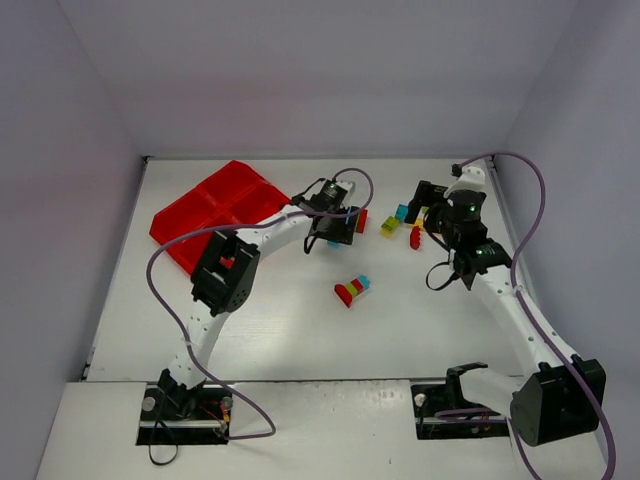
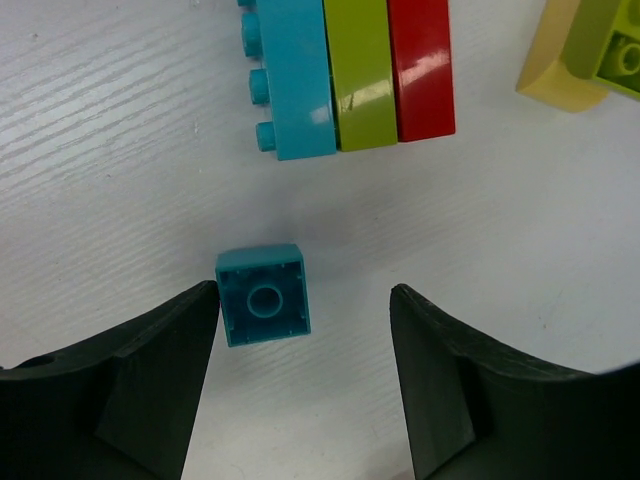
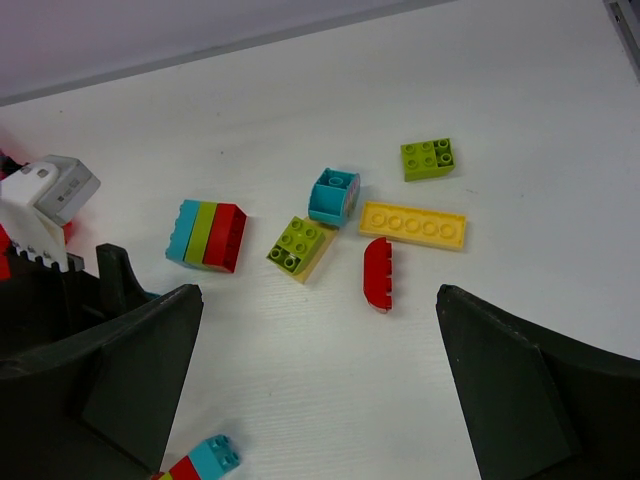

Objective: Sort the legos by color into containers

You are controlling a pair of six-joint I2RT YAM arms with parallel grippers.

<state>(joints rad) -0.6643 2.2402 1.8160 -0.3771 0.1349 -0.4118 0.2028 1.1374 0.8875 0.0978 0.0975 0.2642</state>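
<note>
White table (image 2: 100, 150), teal brick (image 2: 264, 294) underside up

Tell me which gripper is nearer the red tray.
Left. The left gripper hangs just right of the red tray, over a teal brick; the right gripper is farther right, with the loose legos between it and the tray.

No text, label, brand, number or sign can be read in any view. The bricks (image 2: 265, 305), the red tray (image 1: 215, 205) and the table (image 1: 300, 340) show only plain, unmarked surfaces.
</note>
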